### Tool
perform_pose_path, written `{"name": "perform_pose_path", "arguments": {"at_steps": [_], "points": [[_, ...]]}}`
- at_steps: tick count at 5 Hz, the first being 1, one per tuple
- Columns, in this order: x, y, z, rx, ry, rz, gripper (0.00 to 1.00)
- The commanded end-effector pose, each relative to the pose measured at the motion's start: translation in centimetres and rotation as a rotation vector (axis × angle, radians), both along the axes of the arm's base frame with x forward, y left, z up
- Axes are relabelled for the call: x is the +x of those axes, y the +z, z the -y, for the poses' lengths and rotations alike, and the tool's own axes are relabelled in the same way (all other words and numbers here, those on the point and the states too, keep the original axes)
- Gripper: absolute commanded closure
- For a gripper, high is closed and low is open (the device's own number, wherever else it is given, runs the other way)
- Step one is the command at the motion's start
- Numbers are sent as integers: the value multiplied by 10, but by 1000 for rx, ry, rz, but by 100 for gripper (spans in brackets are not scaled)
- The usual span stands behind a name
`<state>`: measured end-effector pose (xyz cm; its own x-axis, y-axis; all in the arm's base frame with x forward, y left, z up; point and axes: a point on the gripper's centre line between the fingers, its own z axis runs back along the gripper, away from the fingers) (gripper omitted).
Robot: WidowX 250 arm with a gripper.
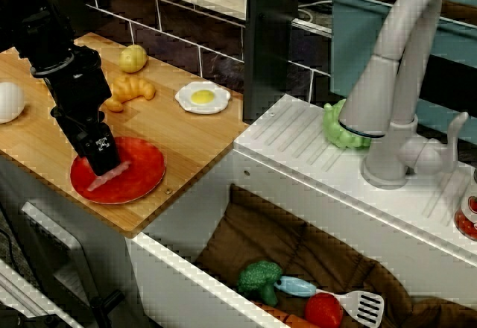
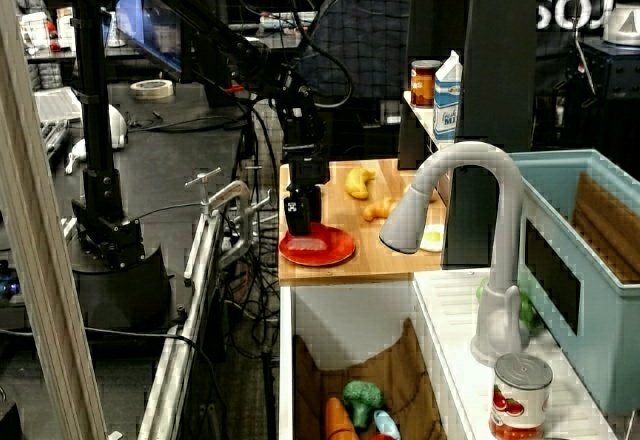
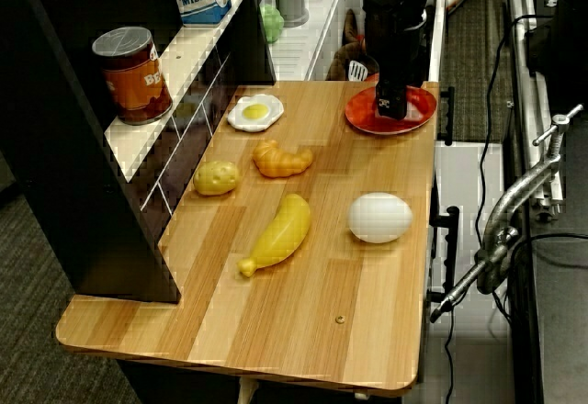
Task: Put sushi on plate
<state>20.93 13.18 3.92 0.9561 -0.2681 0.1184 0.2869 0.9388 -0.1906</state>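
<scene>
The red plate (image 1: 145,168) lies on the wooden counter near its front edge; it also shows in the side view (image 2: 330,250) and the far view (image 3: 418,112). My black gripper (image 1: 103,165) points down onto the plate's left half. The sushi (image 1: 113,174), a pinkish-red piece, sits between the fingertips and rests on the plate's surface, sticking out from under them. The jaws stand close around it. In the other two views the gripper (image 2: 298,228) (image 3: 390,110) hides the sushi.
A fried egg (image 1: 203,97), croissant (image 1: 133,89), potato (image 1: 133,58) and white egg (image 1: 9,101) lie behind the plate, with a banana (image 3: 280,230) farther along. The sink (image 1: 246,246) to the right holds broccoli and a spatula, beside the faucet (image 1: 395,82).
</scene>
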Motion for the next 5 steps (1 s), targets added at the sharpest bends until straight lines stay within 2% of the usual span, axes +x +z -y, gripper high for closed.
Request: {"name": "perform_pose_path", "arguments": {"at_steps": [1, 4, 5], "points": [[7, 6, -6, 25, -2, 27, 0], [7, 6, -6, 25, -2, 27, 0], [9, 12, -6, 16, -4, 25, 0]]}}
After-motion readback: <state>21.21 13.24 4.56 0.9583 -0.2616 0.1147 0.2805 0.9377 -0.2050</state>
